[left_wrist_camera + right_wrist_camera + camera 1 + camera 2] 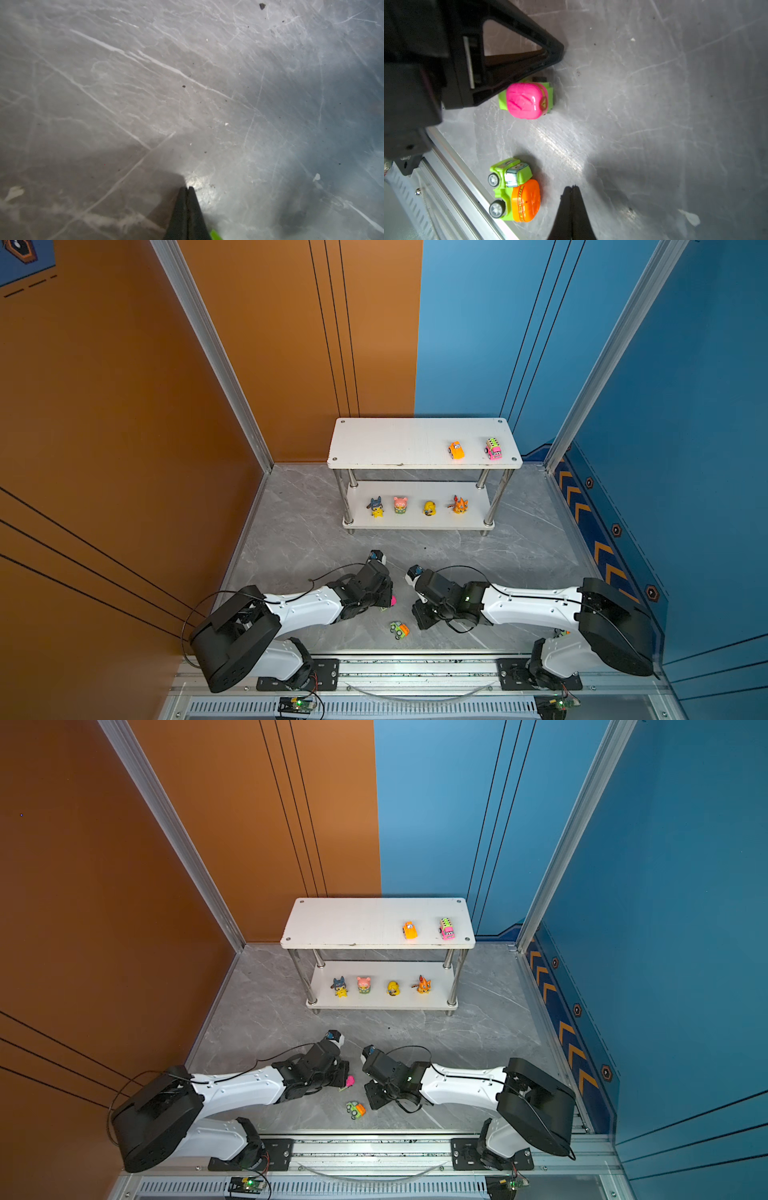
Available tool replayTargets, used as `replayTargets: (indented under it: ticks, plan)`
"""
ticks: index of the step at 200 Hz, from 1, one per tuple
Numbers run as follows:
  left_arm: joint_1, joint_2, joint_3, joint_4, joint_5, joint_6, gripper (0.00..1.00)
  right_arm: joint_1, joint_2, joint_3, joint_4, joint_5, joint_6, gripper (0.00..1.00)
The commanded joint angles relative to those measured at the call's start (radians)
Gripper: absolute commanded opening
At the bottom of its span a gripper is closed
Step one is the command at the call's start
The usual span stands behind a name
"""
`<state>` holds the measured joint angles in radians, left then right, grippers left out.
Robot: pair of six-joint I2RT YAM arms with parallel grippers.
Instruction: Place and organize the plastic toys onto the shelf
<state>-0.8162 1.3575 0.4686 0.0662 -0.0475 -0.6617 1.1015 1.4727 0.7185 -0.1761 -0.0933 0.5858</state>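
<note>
The white two-tier shelf (386, 443) (345, 921) stands at the back. Its top board carries an orange car (456, 450) and a pink-and-green car (493, 449). Several animal figurines (429, 508) line the lower board. On the grey floor near the arms lie a pink-topped green car (527, 100) (350, 1081) and a green-and-orange car (517, 191) (400, 630). My left gripper (188, 188) (386, 598) is shut and empty, its fingers right beside the pink-topped car. My right gripper (572, 187) (422, 617) is shut and empty, just beside the green-and-orange car.
Orange and blue walls with aluminium posts enclose the marble-patterned floor (540, 547). An aluminium rail (415, 668) runs along the near edge, close to the green-and-orange car. A small green speck (562, 632) shows behind the right arm's base; what it is I cannot tell.
</note>
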Motion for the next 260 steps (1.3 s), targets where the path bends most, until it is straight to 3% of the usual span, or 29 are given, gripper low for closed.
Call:
replayTargets:
  ticks: [1,47,54,66,76,78,81,83,113,144,152,208,225,251,260]
  plan:
    - [0.012,-0.062,0.035,-0.112,0.016,0.04,0.0,0.003,-0.037,-0.013,-0.041,0.043,0.011,0.0]
    - [0.039,-0.431,-0.05,-0.406,-0.153,-0.002,0.0,-0.01,-0.036,0.018,-0.06,0.034,-0.025,0.0]
    - [0.027,-0.497,-0.061,-0.418,-0.157,-0.007,0.12,-0.009,-0.035,0.022,-0.061,0.032,-0.027,0.0]
    - [-0.011,-0.577,-0.076,-0.406,-0.128,-0.007,0.43,-0.006,-0.034,0.029,-0.065,0.028,-0.032,0.0]
    - [-0.05,-0.607,-0.086,-0.387,-0.098,0.0,0.63,-0.003,-0.034,0.033,-0.067,0.027,-0.032,0.0]
    - [-0.058,-0.608,-0.088,-0.384,-0.094,0.002,0.72,-0.002,-0.033,0.033,-0.066,0.026,-0.032,0.0]
    - [-0.069,-0.608,-0.091,-0.378,-0.086,0.007,0.94,-0.001,-0.033,0.034,-0.068,0.025,-0.032,0.0]
    - [-0.075,-0.609,-0.095,-0.371,-0.081,0.01,1.0,0.0,-0.034,0.034,-0.069,0.025,-0.032,0.0]
    - [-0.126,-0.52,-0.125,-0.272,-0.022,0.067,1.0,0.007,-0.036,0.044,-0.084,0.027,-0.035,0.0]
    - [-0.124,-0.427,-0.118,-0.265,-0.065,0.149,0.87,0.009,-0.057,0.037,-0.097,0.041,-0.034,0.0]
    - [-0.119,-0.404,-0.123,-0.221,-0.062,0.163,0.8,0.007,-0.06,0.035,-0.099,0.042,-0.035,0.0]
    - [-0.107,-0.254,-0.105,-0.099,0.016,0.188,0.84,-0.005,-0.043,0.041,-0.099,0.034,-0.037,0.0]
    - [-0.107,-0.213,-0.097,-0.083,0.015,0.196,0.74,-0.008,-0.041,0.043,-0.099,0.032,-0.038,0.0]
    - [-0.094,-0.181,-0.077,-0.076,0.003,0.207,0.47,-0.01,-0.046,0.038,-0.099,0.033,-0.035,0.0]
    - [-0.085,-0.173,-0.07,-0.076,0.005,0.212,0.43,-0.01,-0.046,0.034,-0.1,0.033,-0.033,0.0]
